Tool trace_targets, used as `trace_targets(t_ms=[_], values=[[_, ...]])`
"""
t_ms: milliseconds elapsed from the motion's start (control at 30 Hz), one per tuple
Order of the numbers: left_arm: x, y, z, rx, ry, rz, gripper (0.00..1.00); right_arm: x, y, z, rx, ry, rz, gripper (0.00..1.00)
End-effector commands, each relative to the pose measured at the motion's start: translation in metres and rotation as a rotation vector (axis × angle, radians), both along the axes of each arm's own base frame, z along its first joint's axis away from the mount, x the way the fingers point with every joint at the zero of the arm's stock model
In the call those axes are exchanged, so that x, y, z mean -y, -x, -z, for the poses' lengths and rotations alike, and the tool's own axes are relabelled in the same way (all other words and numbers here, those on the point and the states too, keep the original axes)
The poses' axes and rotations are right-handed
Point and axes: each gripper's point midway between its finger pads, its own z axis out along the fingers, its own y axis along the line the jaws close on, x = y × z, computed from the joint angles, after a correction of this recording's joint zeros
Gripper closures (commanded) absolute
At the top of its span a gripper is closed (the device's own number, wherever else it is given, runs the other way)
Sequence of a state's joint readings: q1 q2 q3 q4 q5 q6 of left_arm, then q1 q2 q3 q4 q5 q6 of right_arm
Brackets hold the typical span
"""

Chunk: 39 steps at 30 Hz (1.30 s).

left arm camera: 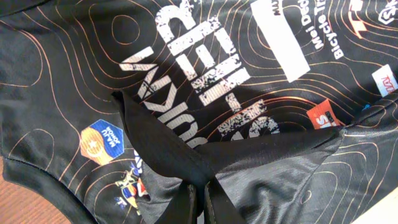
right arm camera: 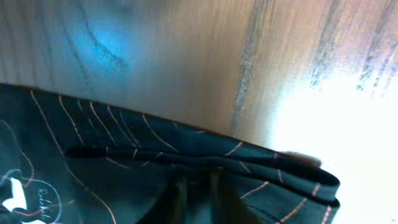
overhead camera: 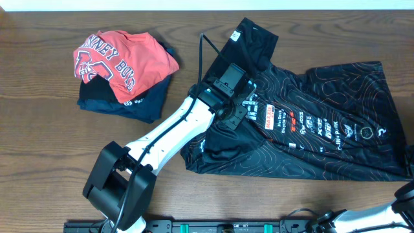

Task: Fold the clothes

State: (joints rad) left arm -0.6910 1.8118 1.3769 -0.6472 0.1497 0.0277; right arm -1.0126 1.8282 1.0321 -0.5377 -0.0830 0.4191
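Observation:
The black jersey (overhead camera: 323, 129) with wavy contour lines, white lettering and a row of sponsor logos lies spread over the right half of the table, its left part bunched. My left gripper (overhead camera: 236, 111) is over the jersey's left part. In the left wrist view the fingers (left arm camera: 200, 200) are shut on a raised fold of black jersey fabric (left arm camera: 186, 93). My right gripper (right arm camera: 199, 193) is closing on the folded edge of the jersey (right arm camera: 155, 152), close above the wood. In the overhead view only part of the right arm (overhead camera: 404, 200) shows, at the lower right corner.
A red T-shirt with white lettering (overhead camera: 123, 58) lies on a folded navy garment (overhead camera: 129, 100) at the back left. The left arm's base (overhead camera: 116, 181) stands at the front left. The wooden table (overhead camera: 52, 142) runs under everything.

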Motion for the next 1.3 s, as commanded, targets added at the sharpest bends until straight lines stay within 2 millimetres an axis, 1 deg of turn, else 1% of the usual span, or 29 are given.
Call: trace_targets(t_ms=[0,33,200,333,433,600,800,933,1100,1267], values=[[0.001,-0.006,-0.007,0.027,0.000,0.005,0.94,-0.012,0.005,0.018,-0.009,-0.071,0.004,0.95],[0.001,-0.006,-0.007,0.027,0.000,0.005,0.94,-0.011,0.005,0.017,-0.006,-0.067,0.007,0.98],[0.001,-0.006,-0.007,0.027,0.000,0.005,0.94,-0.006,0.003,0.001,0.023,-0.042,0.012,0.99],[0.001,-0.006,-0.007,0.027,0.000,0.005,0.94,-0.002,0.001,-0.018,0.055,-0.004,0.015,0.99],[0.001,-0.006,-0.007,0.027,0.000,0.005,0.94,0.000,-0.005,-0.035,0.111,0.019,0.010,0.99],[0.001,-0.006,-0.007,0.027,0.000,0.005,0.94,0.004,-0.009,-0.059,0.156,0.075,0.025,0.99],[0.001,-0.007,-0.007,0.029,-0.002,0.005,0.94,0.005,-0.016,-0.067,0.203,0.083,0.025,0.99],[-0.006,-0.012,-0.007,0.060,-0.040,-0.017,0.94,0.009,-0.025,-0.072,0.250,0.097,0.012,0.99],[-0.006,-0.013,-0.010,0.066,-0.035,-0.017,0.94,0.012,-0.029,-0.074,0.269,0.105,0.031,0.99],[-0.015,-0.020,-0.016,0.116,-0.073,-0.045,0.94,0.012,-0.037,-0.077,0.282,0.122,0.010,0.99]])
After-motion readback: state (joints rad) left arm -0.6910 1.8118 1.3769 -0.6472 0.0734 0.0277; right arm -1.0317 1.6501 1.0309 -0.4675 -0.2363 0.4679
